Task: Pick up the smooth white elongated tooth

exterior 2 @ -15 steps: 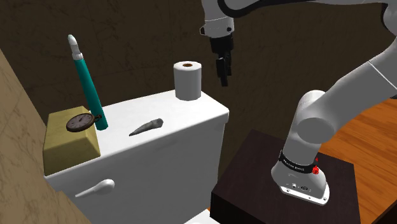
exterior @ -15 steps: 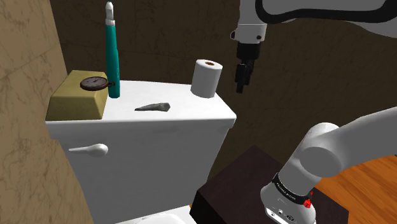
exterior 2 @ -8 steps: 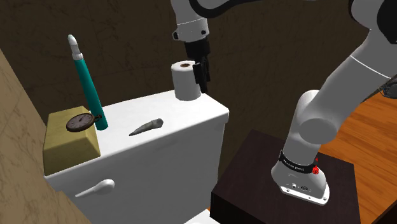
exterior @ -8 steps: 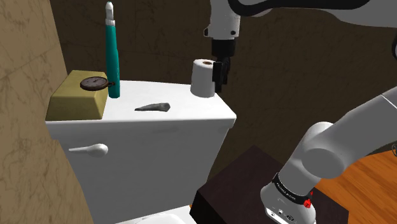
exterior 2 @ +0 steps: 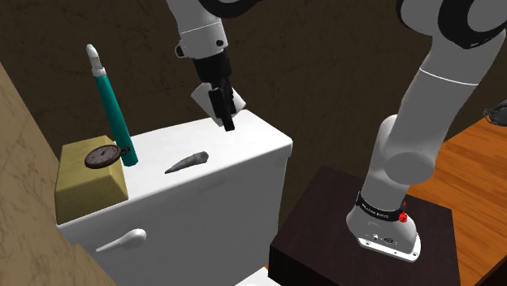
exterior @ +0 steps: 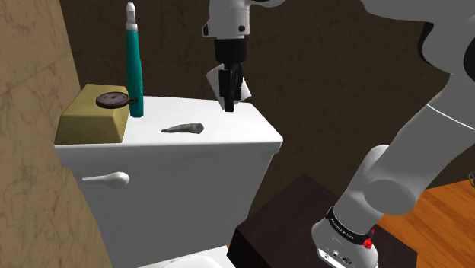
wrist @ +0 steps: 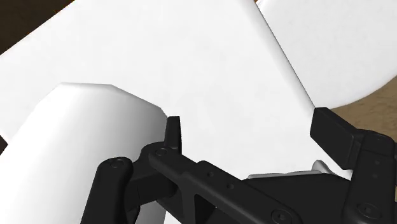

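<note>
So the gripper point(exterior: 228, 103), fingers spread and empty, hangs over the tank lid point(exterior: 228, 137), blocking most of the toilet roll point(exterior: 244, 91), with the greyish tooth point(exterior: 184, 128) lying on the lid nearby.

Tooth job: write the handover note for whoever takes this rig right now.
Gripper: fingers open, holding nothing, hanging above the toilet tank lid, close in front of the paper roll.
Tooth: looks grey, lies flat on the lid, apart from the gripper, toward the shoulder view's left of it.
Done: gripper is over the lid; no grasp yet.
Left: shift over the tooth, lower, close the fingers, lift.
</note>
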Tool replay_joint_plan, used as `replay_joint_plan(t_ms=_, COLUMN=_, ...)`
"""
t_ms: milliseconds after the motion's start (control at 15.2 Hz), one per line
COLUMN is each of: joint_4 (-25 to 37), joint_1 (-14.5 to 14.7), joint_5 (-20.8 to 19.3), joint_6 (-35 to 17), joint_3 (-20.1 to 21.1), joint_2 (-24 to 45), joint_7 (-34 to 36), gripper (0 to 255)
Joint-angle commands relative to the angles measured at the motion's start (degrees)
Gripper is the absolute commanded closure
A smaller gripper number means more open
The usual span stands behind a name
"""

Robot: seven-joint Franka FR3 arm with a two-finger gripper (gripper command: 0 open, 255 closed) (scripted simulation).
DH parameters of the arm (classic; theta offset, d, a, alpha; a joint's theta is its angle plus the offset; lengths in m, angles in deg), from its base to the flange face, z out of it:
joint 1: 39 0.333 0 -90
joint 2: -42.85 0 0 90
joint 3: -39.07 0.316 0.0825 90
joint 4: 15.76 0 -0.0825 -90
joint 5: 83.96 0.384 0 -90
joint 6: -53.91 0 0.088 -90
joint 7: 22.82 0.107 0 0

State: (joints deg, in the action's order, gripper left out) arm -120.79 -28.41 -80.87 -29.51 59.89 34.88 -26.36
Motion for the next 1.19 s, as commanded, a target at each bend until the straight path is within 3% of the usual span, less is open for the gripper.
replay_joint_plan(t_ms=0, joint_4=3.73, joint_1=0.96, joint_5=-0.36, joint_6=0.59, joint_3=1.36, joint_2=4.32, joint_7=0.38, gripper=0)
replay_joint_plan(t_ms=528, joint_4=21.29, joint_1=6.92, joint_5=-3.4, joint_6=5.12, joint_3=6.46, joint_2=19.71, joint_7=3.24, gripper=0)
replay_joint_plan(t_ms=1122, joint_4=14.53, joint_1=6.54, joint_5=-3.19, joint_6=-0.96, joint_3=6.26, joint_2=18.98, joint_7=2.68, gripper=0)
